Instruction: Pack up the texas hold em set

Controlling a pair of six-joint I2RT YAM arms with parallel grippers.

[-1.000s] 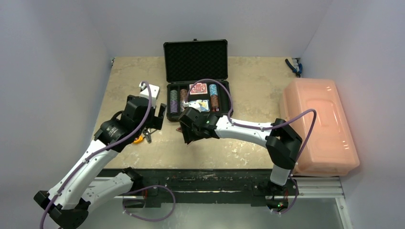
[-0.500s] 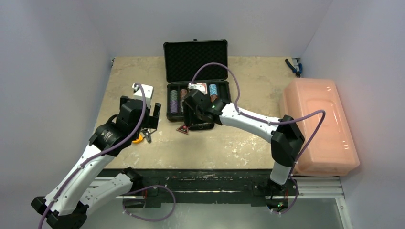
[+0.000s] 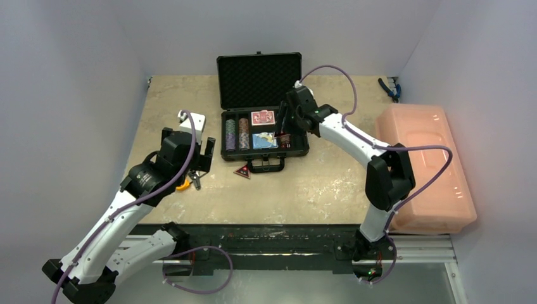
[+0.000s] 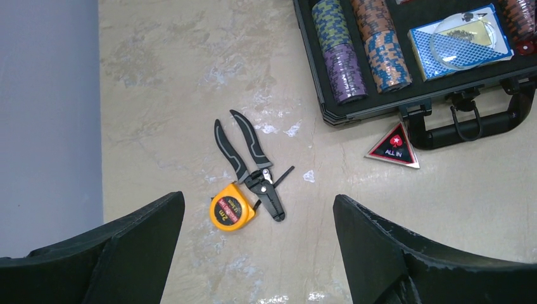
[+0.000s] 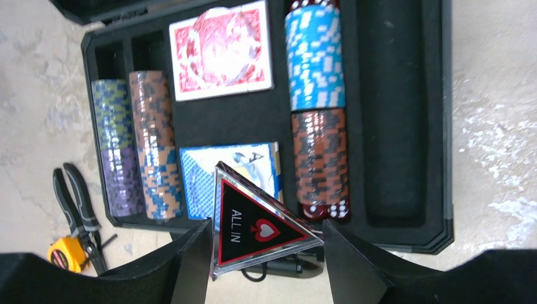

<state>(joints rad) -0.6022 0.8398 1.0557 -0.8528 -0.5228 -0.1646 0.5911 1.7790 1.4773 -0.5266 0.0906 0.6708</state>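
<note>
The black briefcase point(image 3: 253, 152) is lying open toward 12 o'clock on the table point(image 3: 329, 183), with its foam-lined lid point(image 3: 259, 79) standing up at the far side. In its foam base, a green-and-purple chip column point(image 5: 117, 145) and an orange-and-blue chip column point(image 5: 155, 145) are filling the two slots at 9 o'clock. The red card deck point(image 5: 221, 50) is resting at 12 o'clock and the blue card deck point(image 5: 199, 180) at 6 o'clock. A blue-and-brown chip column point(image 5: 316, 107) is lying right of the decks, with red dice point(image 5: 323, 210) at its near end. The slot at 3 o'clock point(image 5: 386, 114) is holding nothing. The right gripper point(image 5: 266, 234) is hovering over the right part of the case's inside, its fingers pinching a triangular ALL IN marker point(image 5: 253, 221). A second ALL IN marker point(image 4: 392, 147) is lying on the table beside the handle point(image 4: 468, 123). The left gripper point(image 4: 256, 199) is hanging spread wide and empty above a yellow tape measure point(image 4: 231, 212) and pliers point(image 4: 250, 164). A pink plastic bin point(image 3: 421, 168) is sitting at 3 o'clock.
</note>
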